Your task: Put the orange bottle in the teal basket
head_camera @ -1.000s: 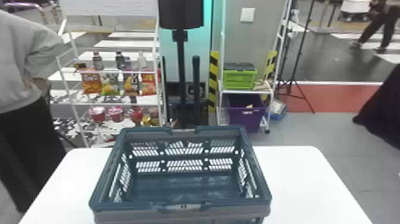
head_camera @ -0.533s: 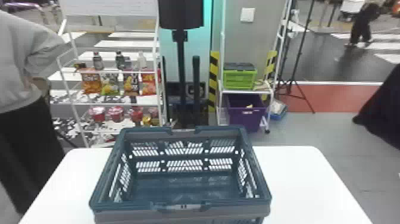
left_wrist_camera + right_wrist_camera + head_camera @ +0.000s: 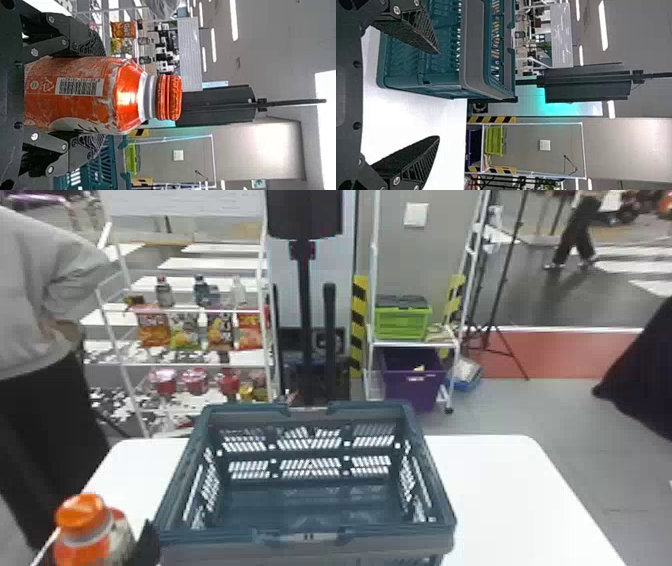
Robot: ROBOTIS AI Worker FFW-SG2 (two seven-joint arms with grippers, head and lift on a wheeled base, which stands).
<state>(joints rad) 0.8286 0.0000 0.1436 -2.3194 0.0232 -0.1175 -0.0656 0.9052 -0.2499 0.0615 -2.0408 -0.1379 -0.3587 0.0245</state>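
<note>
The white desk (image 3: 515,500) reaches past the basket toward three o'clock, so a sideways shove from a low-carried load could slide the basket across it. The teal basket (image 3: 436,490) stands open and upright on top, and its raised rim is the main obstacle, most of all the near corner at eight o'clock. The right end effector (image 3: 439,95) is spread and holds nothing, the basket at roughly ten o'clock from it; it could nudge the basket's wall if it swung that way. The left end effector (image 3: 104,95) pinches the bottle round its body, and one black finger shows close to that eight o'clock corner, where it may catch if the arm crosses too low. The orange bottle (image 3: 82,550) is upright, outside the basket at about eight o'clock. Its base is hidden, so I cannot tell whether it would clear the rim; a knock there could twist it in the grip. Let go too high, it would probably topple, its orange cap (image 3: 169,98) perhaps striking the far wall at twelve o'clock
</note>
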